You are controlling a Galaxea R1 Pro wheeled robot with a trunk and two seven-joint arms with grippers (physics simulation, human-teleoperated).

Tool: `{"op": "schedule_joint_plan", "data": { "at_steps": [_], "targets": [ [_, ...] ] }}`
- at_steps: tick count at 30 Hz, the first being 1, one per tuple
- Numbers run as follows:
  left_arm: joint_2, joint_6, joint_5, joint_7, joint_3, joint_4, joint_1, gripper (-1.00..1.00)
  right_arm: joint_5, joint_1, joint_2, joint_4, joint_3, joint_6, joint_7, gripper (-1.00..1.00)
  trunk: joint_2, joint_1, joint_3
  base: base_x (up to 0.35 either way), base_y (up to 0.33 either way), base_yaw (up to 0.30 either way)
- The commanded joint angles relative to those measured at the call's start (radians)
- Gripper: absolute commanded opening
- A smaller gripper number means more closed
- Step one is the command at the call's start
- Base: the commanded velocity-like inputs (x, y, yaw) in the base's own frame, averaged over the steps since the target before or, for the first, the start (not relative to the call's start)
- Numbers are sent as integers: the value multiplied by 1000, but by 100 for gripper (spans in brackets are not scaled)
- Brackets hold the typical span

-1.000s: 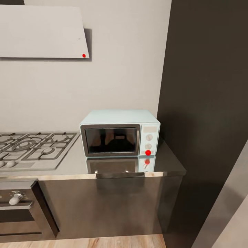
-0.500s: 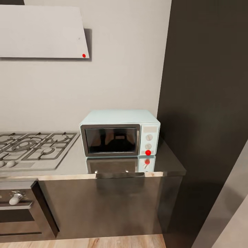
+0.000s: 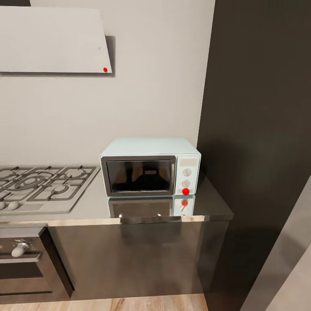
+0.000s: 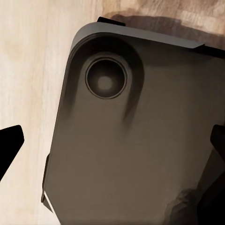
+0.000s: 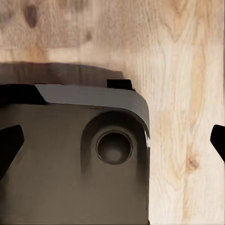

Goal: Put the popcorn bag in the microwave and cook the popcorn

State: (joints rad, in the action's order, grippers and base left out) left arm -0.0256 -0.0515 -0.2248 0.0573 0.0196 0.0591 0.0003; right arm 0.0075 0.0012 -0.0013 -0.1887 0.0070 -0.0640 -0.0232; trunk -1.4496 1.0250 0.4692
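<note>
Left tool (image 4: pixel 112 145): dark fingertips (image 4: pixel 9 143) far apart at opposite edges of the left wrist view, nothing between them, hanging above the robot's grey base (image 4: pixel 140 140) with its round recess, pale wood floor (image 4: pixel 28 70) alongside. Right tool (image 5: pixel 112 140): likewise spread wide, fingertips (image 5: pixel 9 143) at the two edges, empty, over another corner of the same base (image 5: pixel 61 164) and the wood floor (image 5: pixel 187 93).

Farther out, in the head view: pale blue microwave (image 3: pixel 150 166) standing on the grey surface (image 3: pixel 86 207), door closed, dark glass facing forward, white panel with round knobs and a red dot on the side nearest the dark wall panel (image 3: pixel 259 129). Mirrored in the glossy top just in front. Gas hob (image 3: pixel 43 183) beside the microwave, on the side away from the dark panel. Below the hob, a black oven (image 3: pixel 26 268) with a silver knob. Above and beyond the hob, a pale range hood (image 3: pixel 52 39) on the wall. Popcorn bag: cannot tell where.
</note>
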Motion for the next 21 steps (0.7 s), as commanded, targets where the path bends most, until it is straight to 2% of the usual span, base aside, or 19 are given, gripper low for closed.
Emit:
{"op": "schedule_joint_plan", "data": {
  "at_steps": [1,4,5,8,9,10,12,13,14,17,21],
  "targets": [
    [0,-2,-4,2,1,1,0,100,1,0,2,-55,1,29,-2,100,0,0,1,0,0,0],
    [0,-2,-4,2,1,0,1,100,0,0,4,-158,1,98,-1,100,0,0,1,0,0,0],
    [0,-2,-3,2,0,0,0,100,0,0,5,-248,1,164,0,100,0,0,1,0,0,0],
    [0,-3,-2,2,0,0,0,100,0,0,6,-373,3,241,2,100,0,0,1,0,0,0],
    [-1,-3,-2,2,0,0,0,100,0,0,11,-433,17,263,2,100,0,0,1,0,0,0],
    [-1,-3,-2,2,0,-1,0,100,1,0,14,-453,26,270,2,100,0,0,1,0,0,0],
    [-1,-4,-2,2,0,-1,0,100,17,0,30,-560,79,318,-1,100,0,0,1,0,0,0],
    [-1,-4,-2,2,0,-1,0,100,40,0,39,-647,104,372,-5,100,0,0,1,0,0,0],
    [-2,-4,-2,2,0,-1,0,100,61,-5,49,-706,114,405,-7,100,0,0,1,0,0,0],
    [-2,-4,-2,2,0,-1,0,100,90,-29,65,-825,121,460,-5,100,0,0,1,0,0,0],
    [-1,-4,-1,2,0,-1,0,100,103,-77,72,-1008,122,622,-5,100,0,0,1,0,0,0]
  ]
}}
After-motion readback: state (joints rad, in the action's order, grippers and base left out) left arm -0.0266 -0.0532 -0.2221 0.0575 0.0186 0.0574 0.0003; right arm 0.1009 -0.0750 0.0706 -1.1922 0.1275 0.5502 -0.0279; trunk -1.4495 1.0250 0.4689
